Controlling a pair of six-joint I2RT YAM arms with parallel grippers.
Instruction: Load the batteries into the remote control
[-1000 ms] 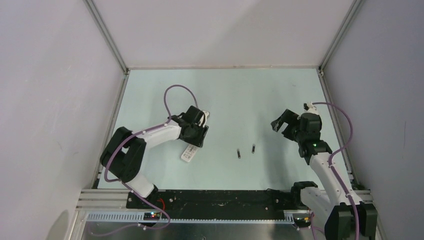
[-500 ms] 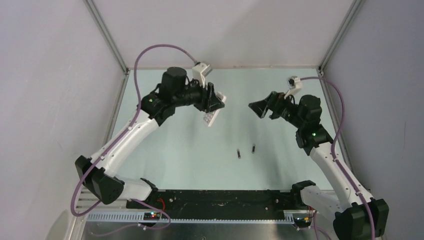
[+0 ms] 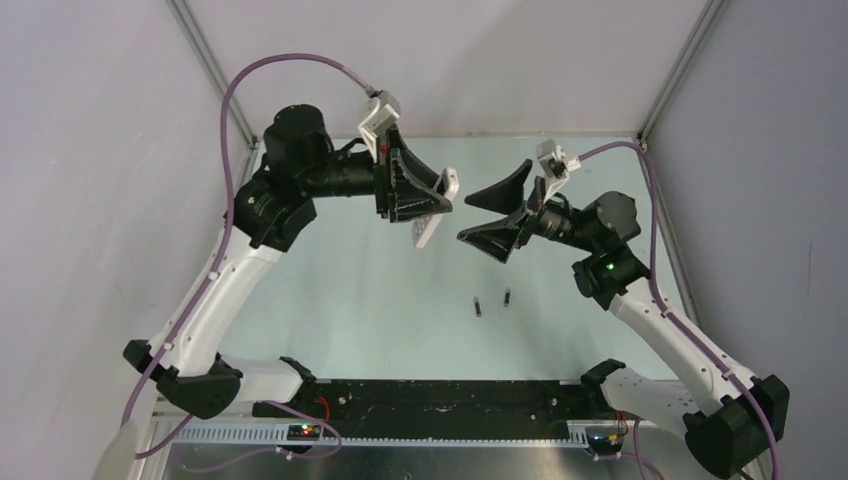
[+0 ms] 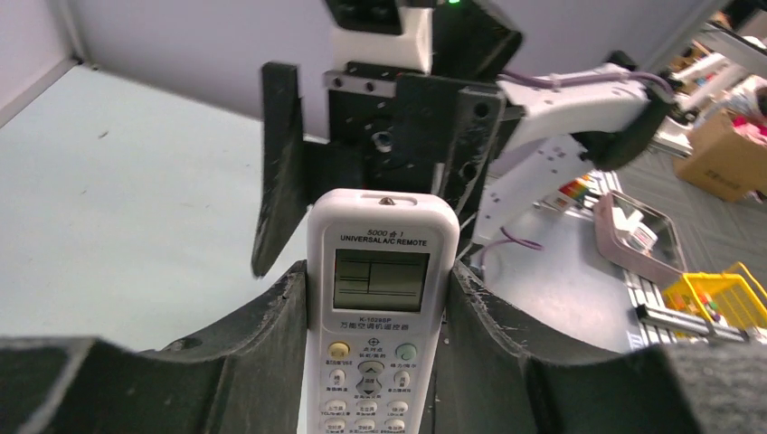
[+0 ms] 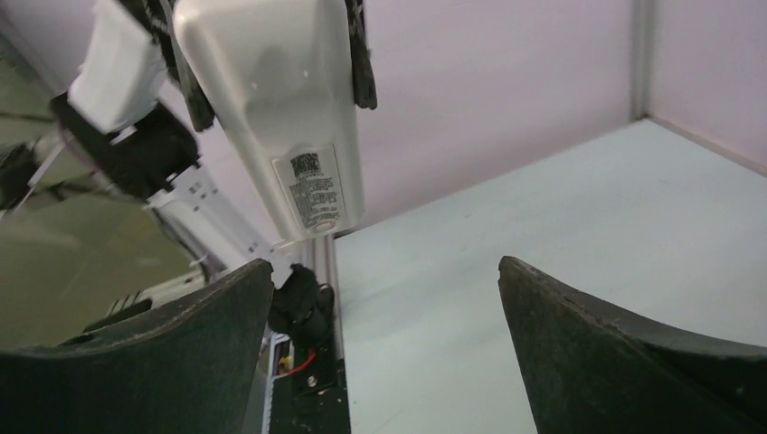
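1. Slim white rectangular plastic remote control [image 3: 428,228] is clamped in left hand [image 3: 438,205], up above pale green bench [image 3: 330,290], display side facing the left wrist camera.
2. Wide-spread, empty right hand [image 3: 464,217] sits at 3 o'clock of remote control, not touching it.
3. Two tiny dark cylindrical batteries [image 3: 477,307] [image 3: 507,297] lie side by side on bench, at 6 o'clock of right hand.
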